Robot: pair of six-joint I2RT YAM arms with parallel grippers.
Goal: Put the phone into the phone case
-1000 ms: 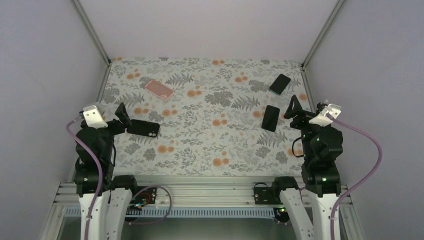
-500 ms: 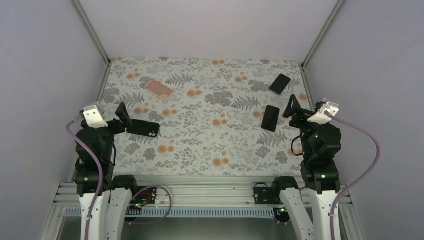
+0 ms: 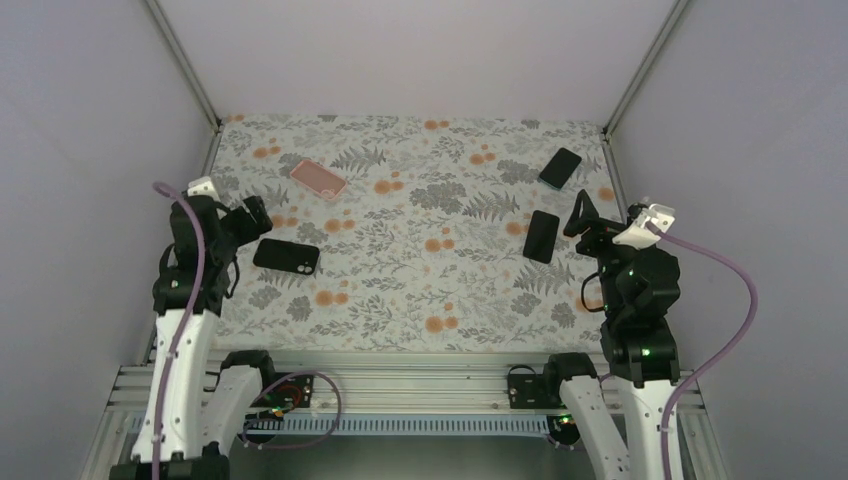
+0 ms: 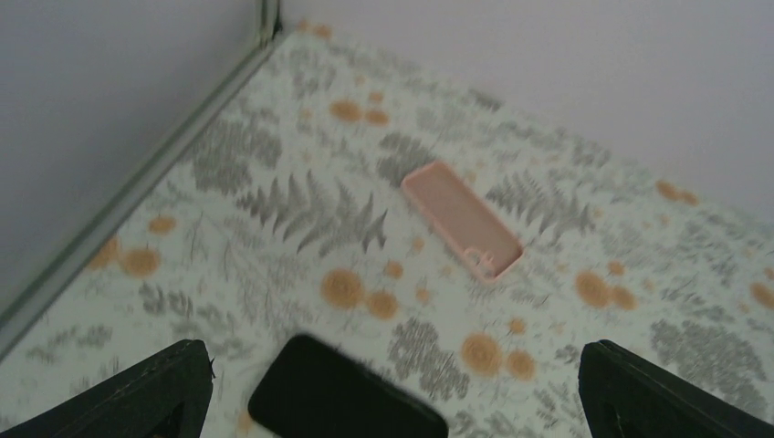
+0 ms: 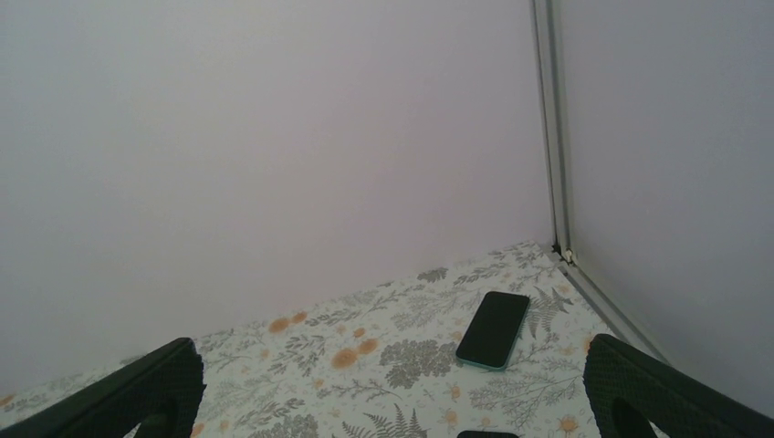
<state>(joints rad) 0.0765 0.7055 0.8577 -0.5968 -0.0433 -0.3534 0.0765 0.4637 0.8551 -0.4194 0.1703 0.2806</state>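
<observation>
A pink phone case [image 3: 319,179] lies flat at the far left of the floral mat; the left wrist view shows the case [image 4: 461,222] with its camera cutout. A black slab [image 3: 286,256] with a camera corner lies nearer, and I cannot tell whether it is a phone or a case. Its end [image 4: 347,394] shows below my open left gripper [image 4: 397,406], which hovers above it [image 3: 252,214]. A black phone [image 3: 541,236] lies right of centre. A teal-edged phone [image 3: 560,167] lies behind it, screen up [image 5: 493,329]. My right gripper [image 3: 588,222] stands open and empty beside the black phone.
The mat [image 3: 420,280] is bounded by grey walls with metal rails at the left [image 3: 205,175] and right [image 3: 612,170]. The right wrist view faces the back wall and the far right corner [image 5: 559,251].
My left arm has lowered and stretched forward, its gripper no longer hiding the left end of the black slab. The right arm has barely shifted. No object has moved.
</observation>
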